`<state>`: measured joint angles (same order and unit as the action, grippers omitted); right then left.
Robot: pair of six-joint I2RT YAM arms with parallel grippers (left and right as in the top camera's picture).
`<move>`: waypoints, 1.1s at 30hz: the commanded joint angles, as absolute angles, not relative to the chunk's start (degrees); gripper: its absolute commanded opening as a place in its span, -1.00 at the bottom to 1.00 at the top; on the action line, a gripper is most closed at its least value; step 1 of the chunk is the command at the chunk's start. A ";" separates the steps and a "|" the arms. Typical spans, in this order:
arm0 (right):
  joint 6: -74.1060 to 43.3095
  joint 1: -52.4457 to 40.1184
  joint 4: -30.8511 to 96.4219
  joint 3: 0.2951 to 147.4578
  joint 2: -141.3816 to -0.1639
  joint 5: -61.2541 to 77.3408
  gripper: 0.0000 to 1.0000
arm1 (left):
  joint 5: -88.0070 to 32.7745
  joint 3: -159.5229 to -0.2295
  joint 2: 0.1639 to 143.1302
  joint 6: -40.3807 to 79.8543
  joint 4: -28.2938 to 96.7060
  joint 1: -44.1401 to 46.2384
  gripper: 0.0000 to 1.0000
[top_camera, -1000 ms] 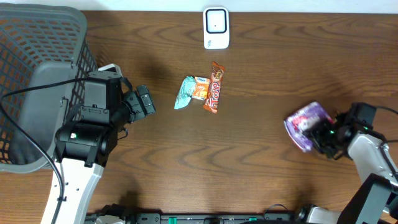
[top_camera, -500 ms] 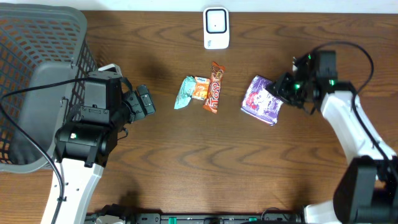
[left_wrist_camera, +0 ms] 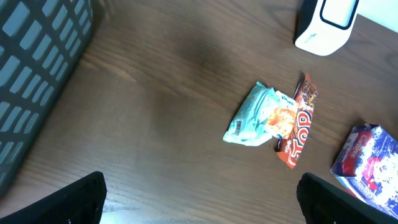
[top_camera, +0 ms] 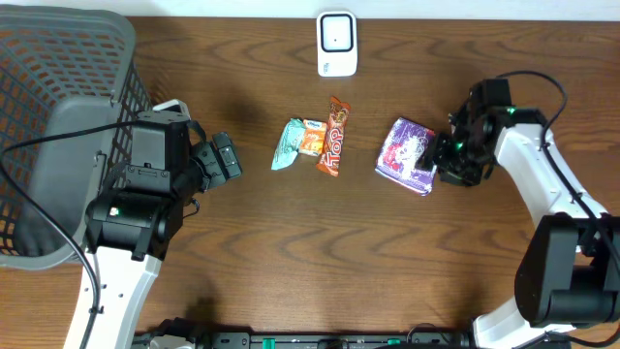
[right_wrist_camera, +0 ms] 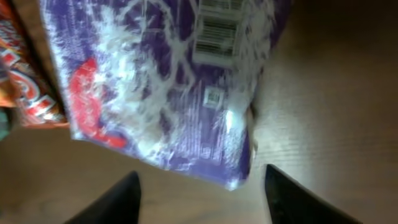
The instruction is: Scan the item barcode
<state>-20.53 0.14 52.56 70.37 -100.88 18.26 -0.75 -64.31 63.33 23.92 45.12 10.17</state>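
Has the purple packet [top_camera: 407, 155] lying flat on the table [top_camera: 291, 252], just right of the candy bar [top_camera: 334, 136] and well short of the scanner [top_camera: 337, 44], with the right gripper [right_wrist_camera: 202, 177] spread wide at its edge and clasping nothing, probably so that a better hold can be taken for the scan. Has the left gripper [left_wrist_camera: 202, 186] fully parted and empty near the basket [top_camera: 58, 97], seemingly out of the way. Shows the packet's long axis running roughly from far side to near side, slightly slanted, with the barcode [right_wrist_camera: 217, 31] facing up at the end away from the fingers.
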 commanded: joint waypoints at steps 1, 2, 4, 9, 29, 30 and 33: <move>-18.79 0.45 47.48 65.76 -101.38 19.35 0.31 | -0.43 -64.69 63.40 23.16 45.21 9.93 0.96; -18.00 0.43 45.47 64.73 -101.38 20.86 0.31 | -0.43 -64.69 63.40 23.18 45.21 9.93 0.96; -16.45 0.43 41.12 62.33 -101.38 23.07 0.34 | -0.43 -64.69 63.40 23.18 45.21 9.93 0.96; -17.12 0.45 33.78 57.74 -101.38 23.03 -0.17 | -0.43 -64.69 63.40 23.18 45.21 9.93 0.96; -22.28 -5.78 67.57 91.24 -101.36 -26.26 -0.97 | -0.43 -64.69 63.40 23.18 45.21 9.93 0.96; -22.26 -6.76 68.01 91.15 -101.38 -31.92 -0.97 | -0.43 -64.69 63.40 23.18 45.21 9.93 0.96; -22.24 -7.99 69.71 90.85 -102.21 -38.28 -0.98 | -0.43 -64.69 63.40 23.18 45.21 9.93 0.96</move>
<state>-20.84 -6.72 68.66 90.17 -101.73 -23.27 -0.75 -64.31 63.33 23.92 45.12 10.17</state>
